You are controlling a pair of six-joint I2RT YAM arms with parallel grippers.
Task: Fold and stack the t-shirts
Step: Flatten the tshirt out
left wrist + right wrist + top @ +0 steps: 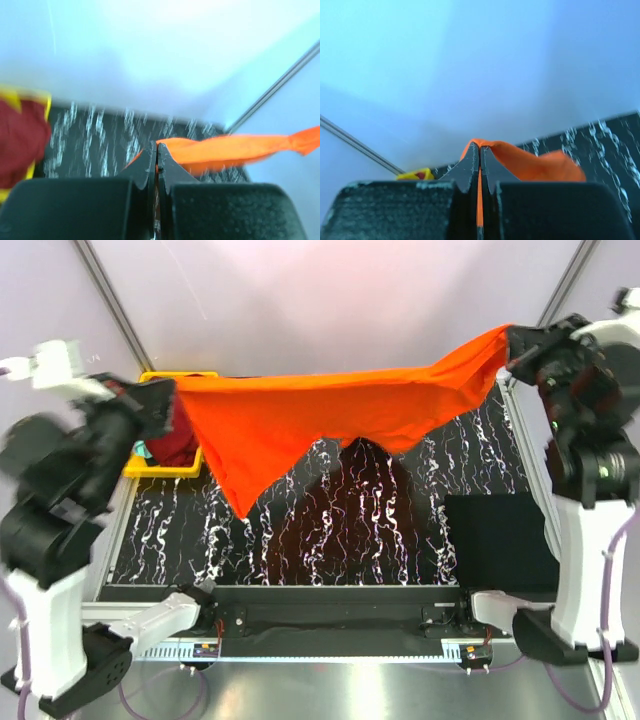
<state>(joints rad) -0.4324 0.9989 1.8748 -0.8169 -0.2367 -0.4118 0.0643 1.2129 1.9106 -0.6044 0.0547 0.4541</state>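
Orange t-shirt (330,420): airborne, stretched betw. both arms above the marbled table (300,550); no contact w/ table as far as top view shows. Upper edge near taut and slopes up toward robot's right. Body hangs as a loose triangular flap, lowest point left of centre. Left gripper (165,405): clamped on shirt's left end, cloth pinched betw. fingertips per wrist cam. Right gripper (512,345): likewise clenched on right end, orange strip visible in the seam betw. the jaws. Maroon t-shirt (172,445): heaped in yellow bin (160,470) at far-left of table, just beside left gripper. Teal shirt not clearly identifiable. Black pad (500,540) at near-right of table, apart from shirt. Left arm blurred in top view, detail limited. Assessment: step in hand appears to be spreading the shirt prior to laying it flat; no fold made, nothing stacked. Recommendation: level the two grips, even out edge tension, lower so the hanging flap lands first at table centre, then draw cloth out flat w/o wrinkles. Steer clear of bin so hem doesn't snag rim or maroon cloth. Risk: thin pinch at each end may slip if pulled wider.
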